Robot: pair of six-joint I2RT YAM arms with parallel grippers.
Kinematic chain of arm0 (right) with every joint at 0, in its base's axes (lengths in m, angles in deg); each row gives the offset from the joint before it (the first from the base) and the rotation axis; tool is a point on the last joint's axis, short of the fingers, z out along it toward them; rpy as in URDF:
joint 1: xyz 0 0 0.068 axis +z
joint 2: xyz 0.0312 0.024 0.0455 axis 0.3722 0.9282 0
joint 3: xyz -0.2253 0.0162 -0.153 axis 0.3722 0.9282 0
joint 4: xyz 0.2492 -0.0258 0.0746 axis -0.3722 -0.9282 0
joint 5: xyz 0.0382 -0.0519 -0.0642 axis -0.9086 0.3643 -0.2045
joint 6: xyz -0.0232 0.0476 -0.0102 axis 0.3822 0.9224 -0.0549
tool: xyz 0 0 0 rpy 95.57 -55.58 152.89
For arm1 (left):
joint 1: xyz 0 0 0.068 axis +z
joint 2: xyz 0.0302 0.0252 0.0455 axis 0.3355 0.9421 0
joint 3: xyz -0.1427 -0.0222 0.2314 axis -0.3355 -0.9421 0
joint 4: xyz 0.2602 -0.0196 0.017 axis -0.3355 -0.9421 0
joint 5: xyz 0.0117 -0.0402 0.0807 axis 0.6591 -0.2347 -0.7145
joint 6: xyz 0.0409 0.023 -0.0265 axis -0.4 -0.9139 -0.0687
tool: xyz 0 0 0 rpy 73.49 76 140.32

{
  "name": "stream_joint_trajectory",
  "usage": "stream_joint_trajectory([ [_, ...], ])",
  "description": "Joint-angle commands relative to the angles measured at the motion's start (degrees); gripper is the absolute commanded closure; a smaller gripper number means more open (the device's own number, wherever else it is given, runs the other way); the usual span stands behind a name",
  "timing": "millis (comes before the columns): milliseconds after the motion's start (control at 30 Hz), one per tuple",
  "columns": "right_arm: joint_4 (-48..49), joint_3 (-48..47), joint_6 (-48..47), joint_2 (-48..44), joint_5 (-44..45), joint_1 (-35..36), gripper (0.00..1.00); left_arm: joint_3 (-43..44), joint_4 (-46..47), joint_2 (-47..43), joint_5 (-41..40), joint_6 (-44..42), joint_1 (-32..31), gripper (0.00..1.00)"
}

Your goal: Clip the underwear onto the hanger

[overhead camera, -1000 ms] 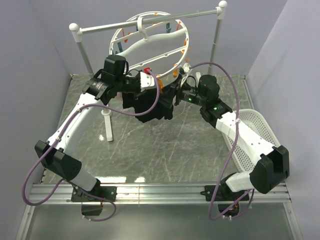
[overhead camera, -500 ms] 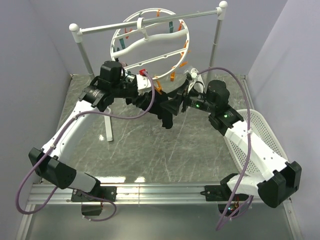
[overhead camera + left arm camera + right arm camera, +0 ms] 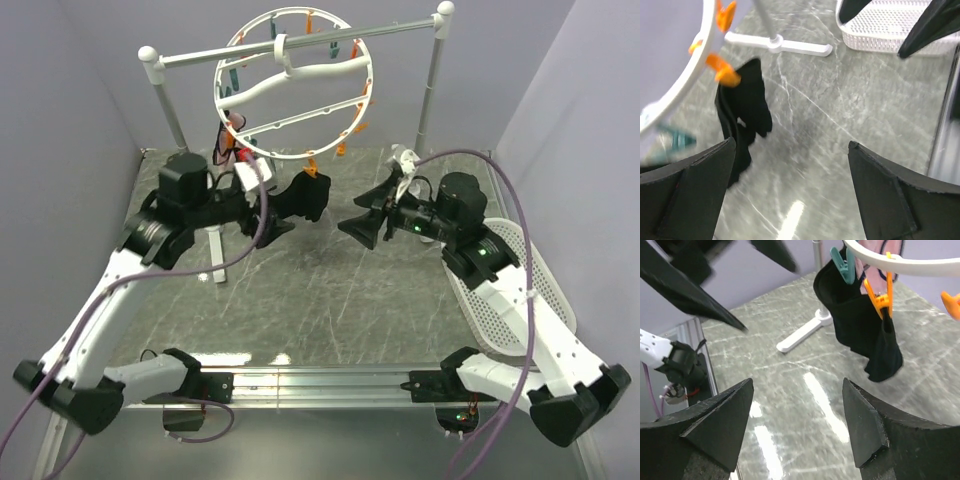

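Note:
The white ring hanger (image 3: 295,85) hangs by its hook on the rail. The black underwear (image 3: 315,195) hangs bunched from the ring's lower rim. In the right wrist view the underwear (image 3: 860,322) is pinched by a teal clothespin (image 3: 842,265) and an orange clothespin (image 3: 880,300). In the left wrist view the underwear (image 3: 745,110) dangles under an orange clothespin (image 3: 722,72). My left gripper (image 3: 285,212) (image 3: 791,143) stands open and empty just left of it. My right gripper (image 3: 352,215) (image 3: 797,381) stands open and empty to its right. Neither touches the fabric.
The white-and-silver rail stand (image 3: 290,45) spans the back, one foot (image 3: 215,260) on the marble table. A pink garment (image 3: 880,247) hangs on the ring behind the underwear. A white mesh basket (image 3: 520,290) sits at the right edge under the right arm.
Both grippers have let go of the underwear, opened wide and drawn back and apart. The underwear now hangs from the clothespins alone, and the ring has swung back up.

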Motion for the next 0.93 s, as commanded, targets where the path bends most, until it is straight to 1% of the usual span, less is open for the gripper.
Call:
stream_joint_trajectory([
  [0, -6.08, -2.44, -3.74, -4.23, 1.81, -1.98, 0.21, -1.72, -1.44, -6.64, -7.96, 11.55, 1.57, 0.01],
  [67, -9.41, -3.23, -4.45, -5.37, 2.87, -3.82, 0.2, -3.12, -2.41, -9.18, -5.25, 14.28, 4.73, 0.01],
  [100, -10.47, -3.67, -4.46, -5.64, 3.22, -4.79, 0.2, -3.39, -3.11, -9.72, -5.15, 15.17, 7.18, 0.01],
  [167, -13.11, -4.29, -3.85, -6.52, 3.93, -8.12, 0.2, -3.92, -5.4, -10.95, -5.49, 17.1, 8.96, 0.01],
  [200, -14.51, -4.29, -3.67, -6.87, 3.84, -9.27, 0.19, -4.09, -6.02, -11.39, -6.19, 17.64, 10.53, 0.01],
  [267, -16.36, -3.59, -4.28, -7.92, 3.75, -11.82, 0.18, -5.75, -6.55, -12.61, -8.21, 18.78, 11.68, 0.01],
  [300, -18.02, -2.63, -4.45, -8.28, 4.19, -14.27, 0.18, -6.72, -6.29, -12.97, -11.61, 21.31, 12.56, 0.01],
  [367, -19.53, -0.87, -4.98, -9.42, 5.51, -17.0, 0.18, -9.62, -4.89, -14.37, -16.46, 25.79, 13.44, 0.01],
  [400, -21.19, 0.7, -5.16, -9.77, 5.6, -19.89, 0.18, -10.16, -4.97, -14.73, -17.79, 26.16, 13.97, 0.01],
  [433, -21.73, 1.59, -5.33, -10.82, 5.51, -21.14, 0.18, -11.81, -4.97, -15.26, -20.24, 26.6, 14.5, 0.01],
  [567, -21.12, 7.21, -4.9, -14.16, 5.43, -25.62, 0.17, -15.42, -4.53, -18.42, -24.91, 26.52, 15.91, 0.01],
  [700, -19.19, 13.1, -2.88, -16.8, 2.62, -28.88, 0.16, -17.37, -5.93, -18.25, -29.74, 26.69, 16.17, 0.01],
  [800, -19.18, 14.43, -2.87, -18.21, 2.26, -30.64, 0.13, -18.07, -5.15, -17.99, -31.6, 26.96, 16.17, 0.01],
  [900, -19.36, 14.26, -2.87, -18.74, 2.35, -31.6, 0.13, -18.16, -4.44, -17.64, -30.46, 26.52, 16.35, 0.01],
])
